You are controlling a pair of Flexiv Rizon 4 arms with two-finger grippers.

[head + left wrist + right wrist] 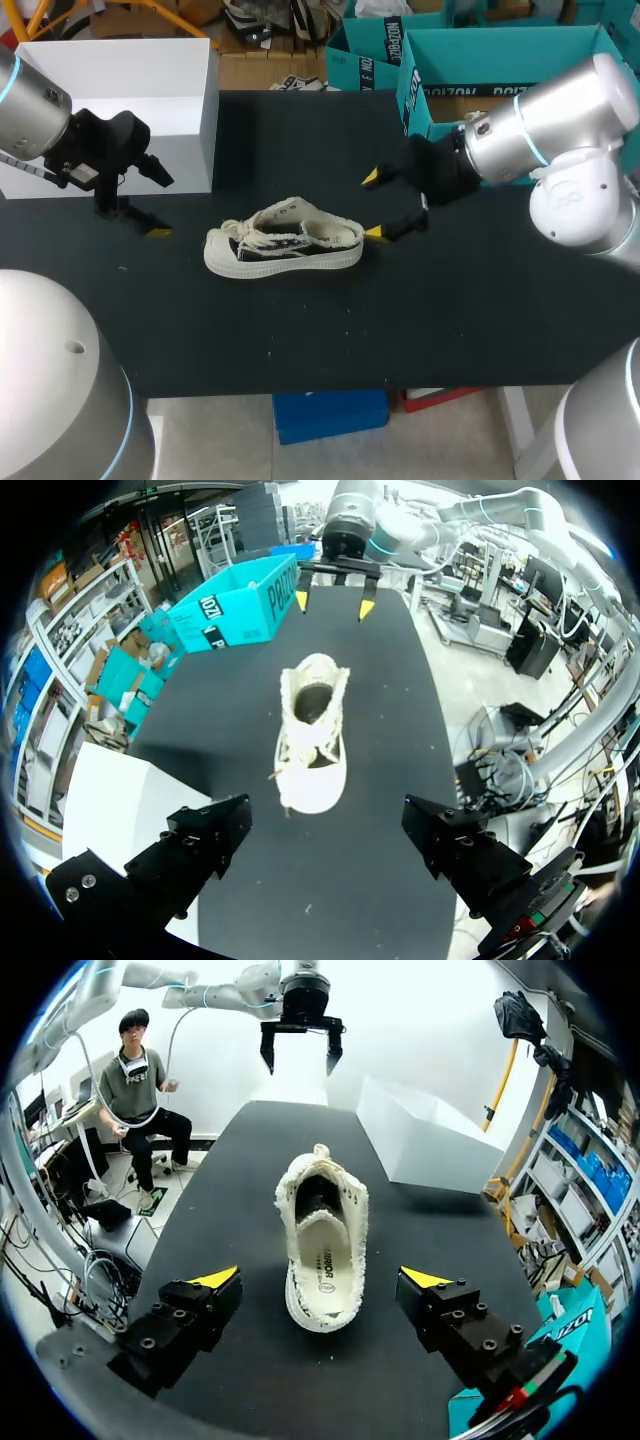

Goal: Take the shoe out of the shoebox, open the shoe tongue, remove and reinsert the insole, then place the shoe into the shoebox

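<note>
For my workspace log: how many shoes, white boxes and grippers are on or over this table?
shoe: 1
white box: 1
grippers: 2, the left gripper and the right gripper
Total: 4

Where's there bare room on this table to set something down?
Bare: the strip of table between the shoe and the near edge, and the back middle between the white box and teal box. Crowded: both shoe ends, left hand off the toe, right hand off the heel.
</note>
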